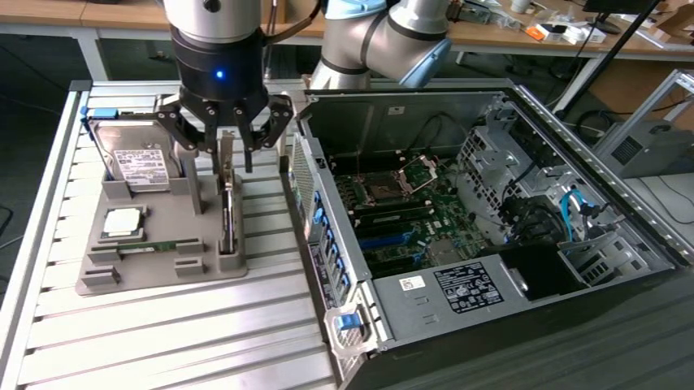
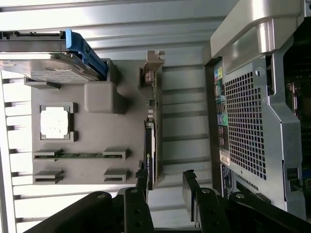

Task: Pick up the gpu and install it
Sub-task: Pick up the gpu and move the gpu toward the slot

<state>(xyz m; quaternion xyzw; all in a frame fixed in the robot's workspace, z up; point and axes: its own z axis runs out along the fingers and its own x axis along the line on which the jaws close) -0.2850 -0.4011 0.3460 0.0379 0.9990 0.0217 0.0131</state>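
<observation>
The gripper (image 1: 224,153) is hanging wide open above the graphics card (image 1: 227,213), upper left in the exterior view. The card is standing edgewise.

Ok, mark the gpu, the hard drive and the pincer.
gpu (image 1: 227,213), exterior view, middle of the upright card's thin edge.
hard drive (image 1: 141,166), exterior view, on its white label.
pincer (image 2: 165,175), wrist view, midway between its open fingertips.
</observation>
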